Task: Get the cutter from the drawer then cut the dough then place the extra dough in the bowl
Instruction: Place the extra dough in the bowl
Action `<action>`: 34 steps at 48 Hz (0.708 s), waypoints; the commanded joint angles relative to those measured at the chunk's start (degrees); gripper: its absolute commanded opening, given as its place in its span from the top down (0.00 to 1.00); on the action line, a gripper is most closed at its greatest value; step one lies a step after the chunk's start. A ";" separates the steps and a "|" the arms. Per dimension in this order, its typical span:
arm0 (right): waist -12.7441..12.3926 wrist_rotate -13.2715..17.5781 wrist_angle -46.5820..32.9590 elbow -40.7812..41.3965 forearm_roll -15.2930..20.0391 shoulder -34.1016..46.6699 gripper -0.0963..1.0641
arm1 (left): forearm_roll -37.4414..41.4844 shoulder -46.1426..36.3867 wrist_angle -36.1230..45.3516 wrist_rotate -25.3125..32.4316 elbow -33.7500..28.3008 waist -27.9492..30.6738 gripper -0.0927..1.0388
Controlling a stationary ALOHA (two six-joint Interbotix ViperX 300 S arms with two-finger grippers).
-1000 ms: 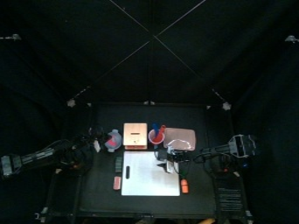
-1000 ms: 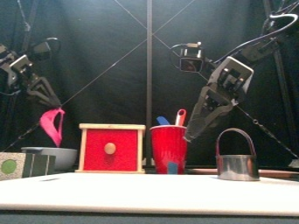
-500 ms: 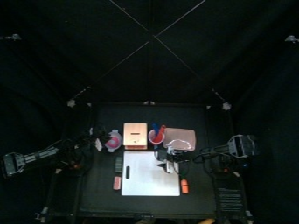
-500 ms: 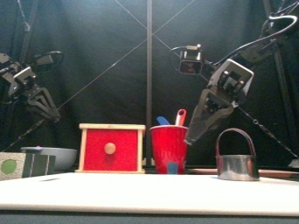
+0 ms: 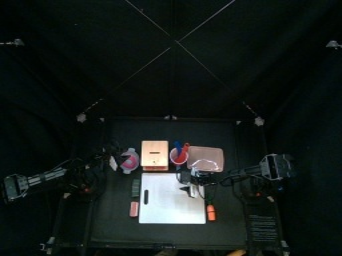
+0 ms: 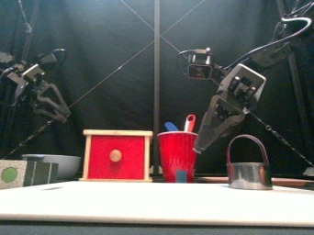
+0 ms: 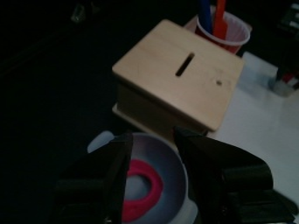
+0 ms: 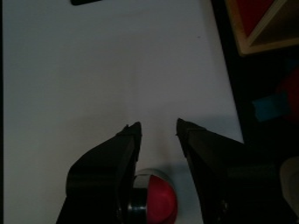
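The blue-grey bowl stands left of the wooden box, whose red drawer front faces forward. A pink ring of dough lies inside the bowl. My left gripper hangs open over it, holding nothing. The metal cutter stands at the right. My right gripper is open just above the white board. A red piece shows near the base of its jaws; I cannot tell what it is.
A red cup holding a blue and a red knife stands right of the box. A pink tray lies behind the board. One orange toy lies beside the board. A pale block with a green circle sits at the front left.
One second ago my left gripper held the pink dough hanging above the bowl. It has let go, and the dough now lies in the bowl. The right arm barely moved.
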 commanded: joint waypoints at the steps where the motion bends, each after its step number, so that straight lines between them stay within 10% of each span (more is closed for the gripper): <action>1: -0.26 0.26 -1.49 -1.23 -1.85 -2.29 0.26 | -3.34 0.26 -7.73 0.00 -1.76 -5.71 0.21; 16: -1.32 0.09 -14.24 -1.49 -3.78 -2.99 0.26 | 9.84 4.66 -27.16 0.00 1.93 -20.74 0.22; 34: -4.57 -0.35 -32.78 0.35 -4.48 -2.37 0.26 | 15.03 23.73 -38.23 -0.18 -1.58 -23.47 0.22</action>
